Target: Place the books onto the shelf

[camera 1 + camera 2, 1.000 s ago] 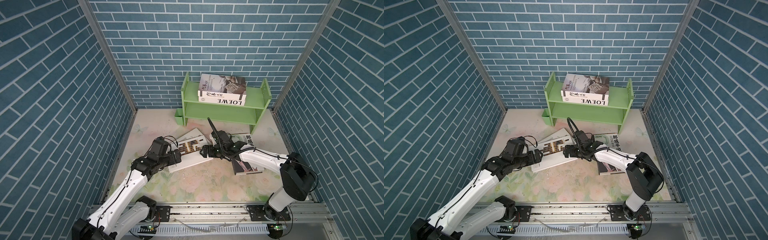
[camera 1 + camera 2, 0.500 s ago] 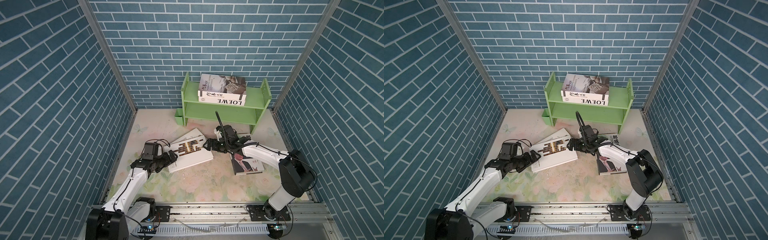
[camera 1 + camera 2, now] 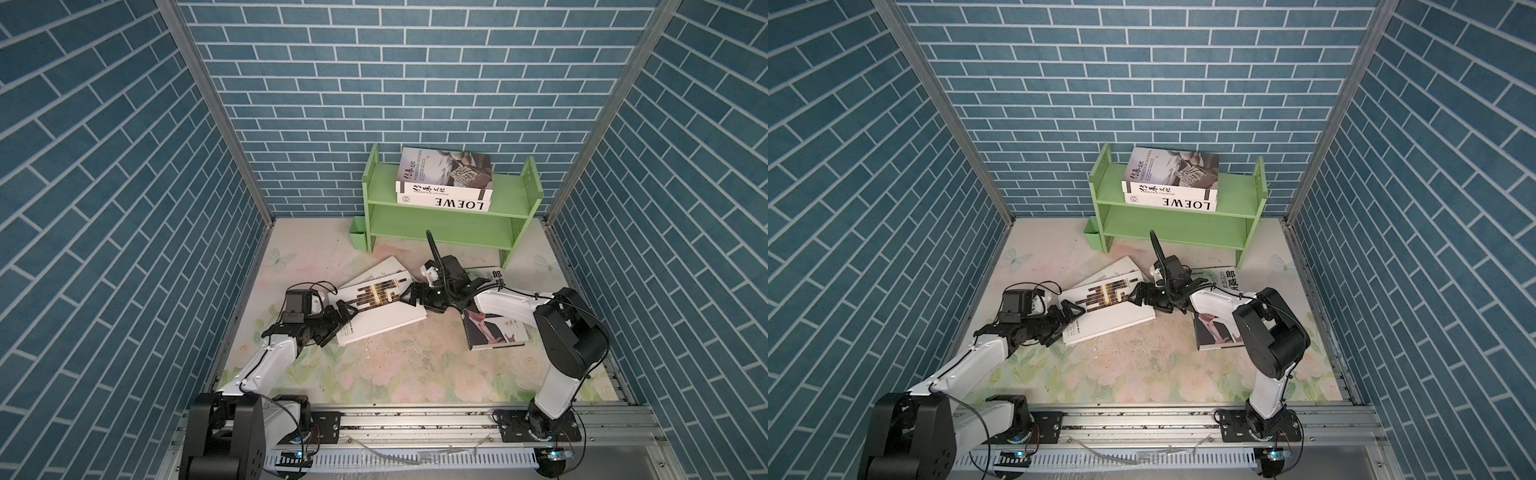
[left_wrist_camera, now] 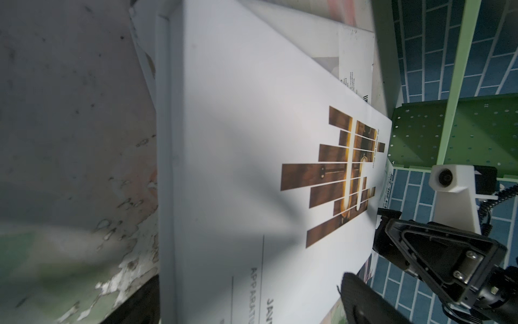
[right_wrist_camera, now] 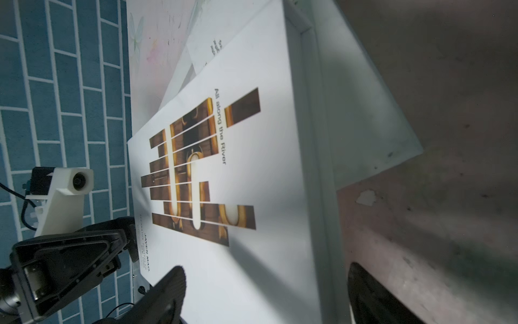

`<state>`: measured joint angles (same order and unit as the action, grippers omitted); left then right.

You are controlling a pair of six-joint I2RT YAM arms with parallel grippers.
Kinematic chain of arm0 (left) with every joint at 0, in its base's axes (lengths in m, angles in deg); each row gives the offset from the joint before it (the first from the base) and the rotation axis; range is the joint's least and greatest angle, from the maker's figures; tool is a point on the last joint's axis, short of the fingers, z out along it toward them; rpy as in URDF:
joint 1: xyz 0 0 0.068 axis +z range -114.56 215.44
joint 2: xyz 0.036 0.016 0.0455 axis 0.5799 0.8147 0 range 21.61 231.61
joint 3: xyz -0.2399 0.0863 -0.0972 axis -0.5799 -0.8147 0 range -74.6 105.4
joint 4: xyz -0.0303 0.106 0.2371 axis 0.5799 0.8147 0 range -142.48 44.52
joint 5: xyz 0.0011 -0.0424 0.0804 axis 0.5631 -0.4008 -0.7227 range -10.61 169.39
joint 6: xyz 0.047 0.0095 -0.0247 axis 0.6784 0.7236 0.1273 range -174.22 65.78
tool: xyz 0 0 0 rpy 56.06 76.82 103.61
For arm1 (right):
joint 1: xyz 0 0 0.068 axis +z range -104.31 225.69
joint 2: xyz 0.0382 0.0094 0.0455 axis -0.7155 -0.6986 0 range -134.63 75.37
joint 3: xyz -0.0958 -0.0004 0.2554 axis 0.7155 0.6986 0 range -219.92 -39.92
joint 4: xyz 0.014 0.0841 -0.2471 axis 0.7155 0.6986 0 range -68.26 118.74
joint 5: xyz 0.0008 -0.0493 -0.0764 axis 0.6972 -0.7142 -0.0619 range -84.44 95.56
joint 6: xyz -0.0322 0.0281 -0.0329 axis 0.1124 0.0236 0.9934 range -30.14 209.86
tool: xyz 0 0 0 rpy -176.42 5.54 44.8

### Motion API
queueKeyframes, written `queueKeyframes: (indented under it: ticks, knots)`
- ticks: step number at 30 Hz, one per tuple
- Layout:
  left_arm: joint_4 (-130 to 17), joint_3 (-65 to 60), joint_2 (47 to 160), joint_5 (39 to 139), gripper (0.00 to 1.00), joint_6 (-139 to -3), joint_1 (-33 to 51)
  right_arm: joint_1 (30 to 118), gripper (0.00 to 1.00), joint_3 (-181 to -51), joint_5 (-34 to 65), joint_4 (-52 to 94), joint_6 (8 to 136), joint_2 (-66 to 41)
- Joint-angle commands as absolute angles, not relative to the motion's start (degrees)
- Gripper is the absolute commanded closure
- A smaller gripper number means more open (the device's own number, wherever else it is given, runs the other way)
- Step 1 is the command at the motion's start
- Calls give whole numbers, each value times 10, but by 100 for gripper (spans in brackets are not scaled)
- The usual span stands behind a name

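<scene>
Compared with a second ago, your left gripper (image 3: 343, 316) has drawn back a touch and now sits at the left edge of the "All along the River" book (image 3: 386, 316). Your right arm's wrist has swung nearer the shelf (image 3: 512, 192), and the right gripper (image 3: 409, 296) is at that book's opposite edge. The book itself has not visibly shifted, and the two books on the shelf lie as they did.

Both grippers stand with jaws apart. In each wrist view the book's edge sits between the dark fingers (image 4: 367, 300) (image 5: 168, 291). You cannot tell whether the pads touch it.

The book is thick and white, with a broken pattern of brown-and-gold bars on its cover. It lies flat and cover up, skewed on the floral table mat (image 3: 395, 370), and partly overlaps another white book (image 3: 380, 268) on the shelf side.

The portrait book (image 3: 494, 328) lies flat just to its right, partly under your right arm.

On the shelf's top tier the LOEWE book (image 3: 444, 203) lies flat with its spine outward. The Heritage Cultural book (image 3: 444, 170) is stacked on it.
</scene>
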<state>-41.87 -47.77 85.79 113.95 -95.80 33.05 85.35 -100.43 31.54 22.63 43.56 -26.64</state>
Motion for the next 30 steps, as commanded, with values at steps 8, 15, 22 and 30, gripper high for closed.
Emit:
queueKeyframes:
  ticks: [8, 15, 22, 30]
  knots:
    - [-501, -490, 871, 1195, 6, -977, 334, 855, 17, -974, 352, 159, 382, -283]
    - [-543, -486, 822, 1233, 8, -1005, 334, 854, 20, -970, 363, 138, 371, -284]
    - [-570, -482, 759, 1250, 16, -1058, 334, 853, 22, -969, 381, 130, 360, -271]
    - [-571, -472, 715, 1256, 27, -1114, 334, 843, 21, -957, 392, 113, 352, -246]
